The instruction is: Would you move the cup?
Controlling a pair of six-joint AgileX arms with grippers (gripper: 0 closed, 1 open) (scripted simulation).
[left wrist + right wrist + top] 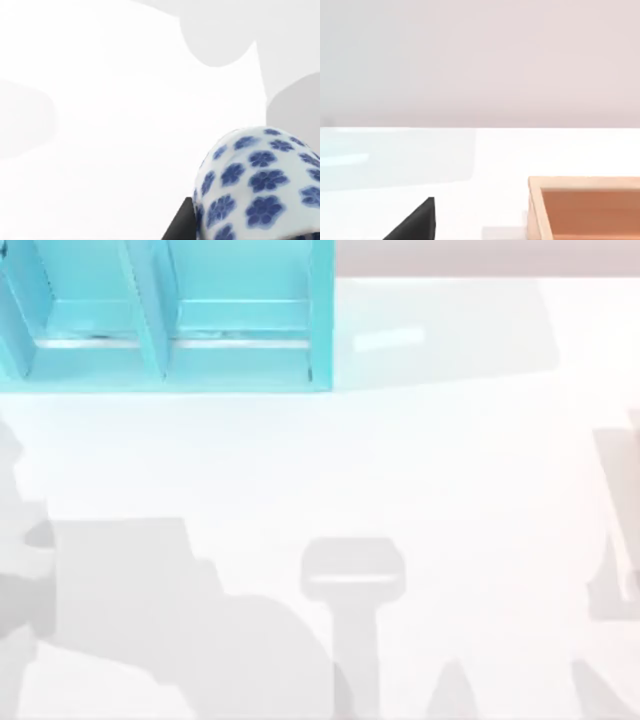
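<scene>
Overhead, the counter [420, 470] is a plain white surface, bare over most of its width and crossed by soft grey shadows along its near edge and at the right side. Behind it a pale wall runs along the far edge. At the far left of the counter stands a turquoise shelf unit [165, 315] with open compartments split by upright dividers; a faint glossy sheen lies on the counter just to its right.

From the left wrist view, the cup [260, 185], white with blue flowers, sits very close to the camera, above the white counter, with a black finger [181, 224] of the left hand touching its side. Whether that hand is pinching the cup or merely lies against it, I cannot tell.

From the right wrist view, a shallow wooden tray [585, 207] with a light rim rests on the counter, and a black fingertip [417, 222] of the right hand shows near it; its spread cannot be told.
</scene>
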